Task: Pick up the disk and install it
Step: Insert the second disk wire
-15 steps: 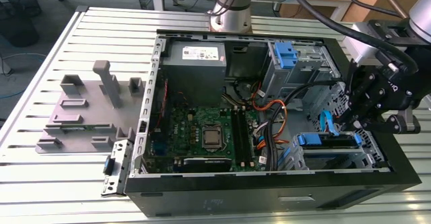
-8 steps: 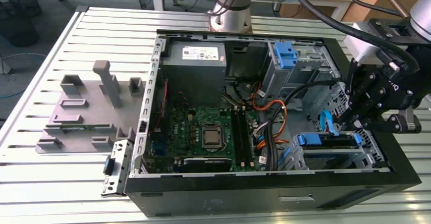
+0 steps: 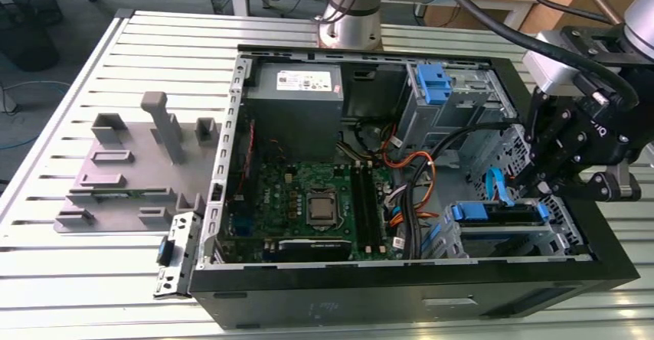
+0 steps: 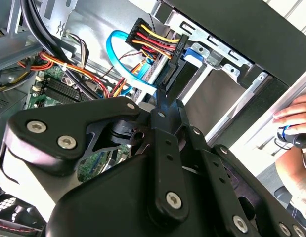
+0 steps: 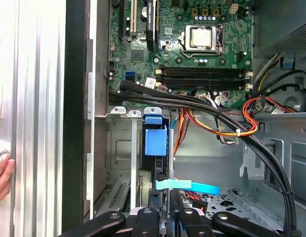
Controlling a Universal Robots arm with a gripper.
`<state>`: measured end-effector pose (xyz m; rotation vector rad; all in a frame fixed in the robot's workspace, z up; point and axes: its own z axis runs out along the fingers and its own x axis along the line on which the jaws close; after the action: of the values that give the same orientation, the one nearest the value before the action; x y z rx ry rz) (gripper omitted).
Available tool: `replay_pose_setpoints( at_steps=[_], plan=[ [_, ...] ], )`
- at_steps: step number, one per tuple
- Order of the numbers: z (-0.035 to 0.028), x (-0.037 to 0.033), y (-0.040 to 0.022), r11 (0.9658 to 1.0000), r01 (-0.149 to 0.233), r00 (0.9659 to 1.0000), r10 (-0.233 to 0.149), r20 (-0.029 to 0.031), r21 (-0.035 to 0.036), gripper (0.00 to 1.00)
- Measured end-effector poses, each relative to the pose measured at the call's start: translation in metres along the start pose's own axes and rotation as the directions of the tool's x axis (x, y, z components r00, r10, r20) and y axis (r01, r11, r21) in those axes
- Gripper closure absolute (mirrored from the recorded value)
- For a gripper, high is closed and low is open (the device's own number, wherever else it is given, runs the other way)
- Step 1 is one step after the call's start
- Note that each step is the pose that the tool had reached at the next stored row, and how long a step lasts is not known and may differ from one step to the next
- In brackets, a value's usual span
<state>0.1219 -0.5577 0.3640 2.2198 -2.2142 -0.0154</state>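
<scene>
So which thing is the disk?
Find the open black computer case, then the metal cage in its corner nearest the gripper. The disk is the flat slab sitting there, framed by bright blue plastic rails; the big grey box with a white sticker has none.

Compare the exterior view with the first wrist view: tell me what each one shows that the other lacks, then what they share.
Exterior view alone: the grey fixture on the slatted table, the power supply, and the arm's base.

First wrist view alone: a person's hand at the picture's left edge.

Both: the motherboard with its CPU socket, orange-and-red cable bundle, blue flat cable, and gripper at the drive cage.
</scene>
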Motion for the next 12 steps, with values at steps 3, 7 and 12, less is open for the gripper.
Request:
replay_pose_setpoints(
  at_steps=[3,7,12],
  plan=[
    [-0.0008,0.0000,0.0000,1.0000,0.000,1.0000,0.000,0.0000,0.0000,0.76],
    [-0.0015,0.0000,0.0000,1.0000,0.000,1.0000,0.000,0.0001,0.0000,0.76],
    [-0.0023,0.0000,0.0000,1.0000,0.000,1.0000,0.000,0.0000,0.0000,0.76]
  ],
)
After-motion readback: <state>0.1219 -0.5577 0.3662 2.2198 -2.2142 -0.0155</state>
